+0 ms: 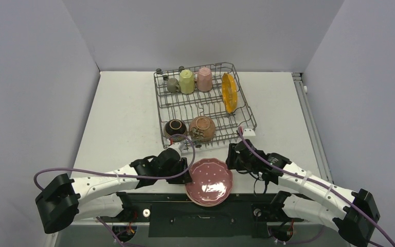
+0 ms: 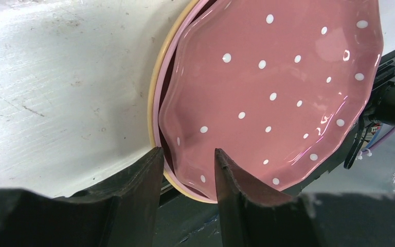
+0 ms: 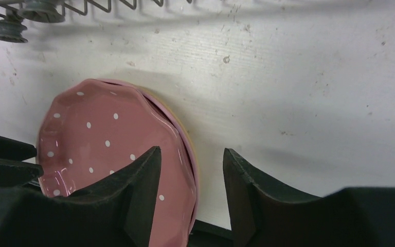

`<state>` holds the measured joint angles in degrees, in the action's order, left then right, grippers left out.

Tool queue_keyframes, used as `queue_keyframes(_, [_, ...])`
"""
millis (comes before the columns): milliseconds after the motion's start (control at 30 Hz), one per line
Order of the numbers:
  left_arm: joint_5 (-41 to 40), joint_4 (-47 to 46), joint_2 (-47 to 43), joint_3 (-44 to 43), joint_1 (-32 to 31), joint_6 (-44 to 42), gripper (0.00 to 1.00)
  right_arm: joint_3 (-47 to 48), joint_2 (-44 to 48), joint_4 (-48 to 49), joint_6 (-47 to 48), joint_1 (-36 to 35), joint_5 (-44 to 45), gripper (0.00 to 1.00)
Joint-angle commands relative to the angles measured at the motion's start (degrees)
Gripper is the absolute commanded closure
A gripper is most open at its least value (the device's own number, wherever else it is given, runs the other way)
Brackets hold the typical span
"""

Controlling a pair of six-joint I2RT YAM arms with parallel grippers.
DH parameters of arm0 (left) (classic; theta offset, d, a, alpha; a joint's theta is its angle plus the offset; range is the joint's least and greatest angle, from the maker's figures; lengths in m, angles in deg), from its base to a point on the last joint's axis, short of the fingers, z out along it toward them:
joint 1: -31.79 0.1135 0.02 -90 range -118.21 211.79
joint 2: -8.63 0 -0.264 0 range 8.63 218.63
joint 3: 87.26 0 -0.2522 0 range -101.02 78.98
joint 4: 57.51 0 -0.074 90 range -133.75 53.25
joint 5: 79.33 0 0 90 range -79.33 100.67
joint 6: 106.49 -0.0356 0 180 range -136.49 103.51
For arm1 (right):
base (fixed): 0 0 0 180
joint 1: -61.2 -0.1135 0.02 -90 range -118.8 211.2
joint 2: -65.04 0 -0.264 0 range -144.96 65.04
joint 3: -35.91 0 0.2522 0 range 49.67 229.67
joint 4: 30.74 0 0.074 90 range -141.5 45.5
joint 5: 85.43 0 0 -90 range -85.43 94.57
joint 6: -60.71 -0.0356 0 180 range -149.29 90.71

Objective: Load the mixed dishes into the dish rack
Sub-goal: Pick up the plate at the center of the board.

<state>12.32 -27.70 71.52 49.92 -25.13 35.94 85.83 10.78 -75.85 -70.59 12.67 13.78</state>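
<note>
A pink plate (image 1: 209,180) with white dots and a scalloped rim lies at the table's near edge, stacked on another plate whose pink and cream rim (image 2: 157,110) shows beneath it. My left gripper (image 1: 185,172) (image 2: 187,150) is open, its fingers either side of the stack's left rim with a gap on each side. On the opposite side, the right gripper (image 1: 232,160) (image 3: 192,149) is open too: one finger over the pink plate (image 3: 108,139), the other over bare table. The dish rack (image 1: 193,105) holds a grey cup (image 1: 172,85), yellow mug (image 1: 186,81), pink mug (image 1: 204,79), upright orange plate (image 1: 229,92) and two brown bowls (image 1: 175,128) (image 1: 202,128).
The rack's front edge stands just beyond both grippers, and its feet (image 3: 10,28) show at the top of the right wrist view. A small white part of the right gripper shows by the rack's front right corner. The plate stack overhangs the table's near edge above the dark arm mount (image 1: 195,221).
</note>
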Motion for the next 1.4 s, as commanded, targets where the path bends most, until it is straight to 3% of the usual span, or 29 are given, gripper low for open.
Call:
queue_keyframes(0, [-0.6,-4.3,1.4,0.1,-0.9,1.3,0.65,-2.3,-1.1,2.8,-2.7,-0.5,-3.9,0.58])
queue_keyframes(400, [-0.7,-4.9,2.1,0.7,-1.1,0.8,0.74,-6.8,-2.5,6.7,-4.8,-1.4,-8.8,0.75])
queue_keyframes(467, [-0.7,-5.1,1.9,1.0,-1.1,0.8,0.74,-6.8,-2.2,6.2,-4.8,-2.0,-8.8,0.83])
queue_keyframes(533, [-0.7,-5.4,1.9,1.2,-1.1,0.7,0.74,-6.1,-1.5,4.1,-4.8,-2.7,-7.3,0.99])
queue_keyframes(767, [-1.1,-5.4,1.4,1.5,-1.1,0.6,0.74,2.0,0.5,-6.2,-4.5,-8.2,8.0,1.0])
queue_keyframes(900, [-1.1,-5.1,1.2,1.5,-1.0,0.4,0.74,5.8,1.0,-9.2,-4.9,-11.0,12.3,1.0])
queue_keyframes(1133, [-1.1,-4.7,1.0,1.4,-1.0,0.0,0.73,10.1,-1.3,-11.7,-4.7,-13.2,13.6,1.0])
queue_keyframes(1367, [-0.8,-4.7,0.9,1.1,-1.0,-0.5,0.72,8.1,-3.9,-9.0,-5.7,-13.7,10.9,1.0])
